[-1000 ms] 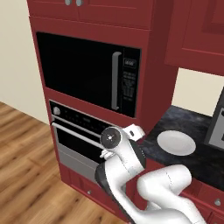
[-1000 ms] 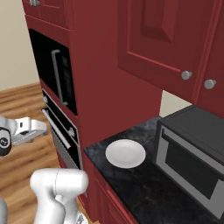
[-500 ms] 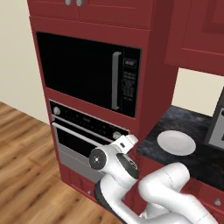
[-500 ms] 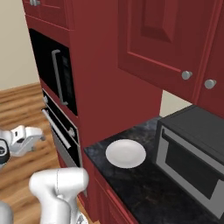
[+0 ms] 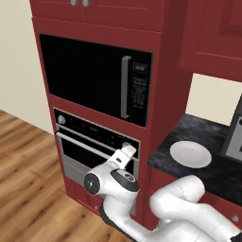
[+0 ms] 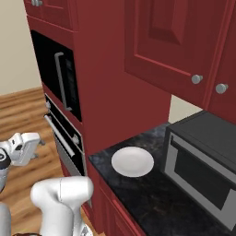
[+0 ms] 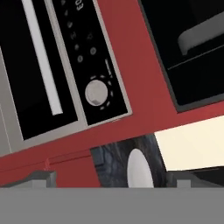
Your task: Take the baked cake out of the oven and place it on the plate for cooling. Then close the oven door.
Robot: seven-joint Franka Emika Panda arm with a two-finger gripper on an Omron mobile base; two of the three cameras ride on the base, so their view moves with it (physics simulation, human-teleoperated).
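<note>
The pincer [image 6: 38, 144] hangs low in front of the oven [image 5: 94, 146], its jaws spread wide with nothing between them, and air on every side of it. From the left base camera the white hand shows against the oven's right end, just under the black control strip [image 5: 97, 128]. The oven door [image 5: 92, 158] is shut flush in its silver frame, and its long bar handle [image 5: 90, 145] runs level across the top of the dark glass, some way ahead of the pincer and lower than it. With the door closed, the baked cake cannot be seen. In the hand camera, rolled over to one side, one round silver knob [image 7: 96, 92] sits dead ahead of the pincer on the strip, and the pale handle bar [image 7: 41, 57] lies off to the side of it. Beyond the oven's red side panel [image 6: 106, 92], out past the pincer, the dark counter [image 6: 152, 193] begins; its front edge juts a little forward of the cabinet face. The plate [image 6: 132, 161] lies flat there, bare and white, near that front corner, with open counter around it. Farther along the counter stands a grey countertop microwave [image 6: 203, 170], well apart from the plate. Above the pincer is the black built-in microwave [image 5: 94, 78] with its upright handle. Behind and below the pincer the wooden floor [image 5: 28, 175] lies open, giving room to draw back.
</note>
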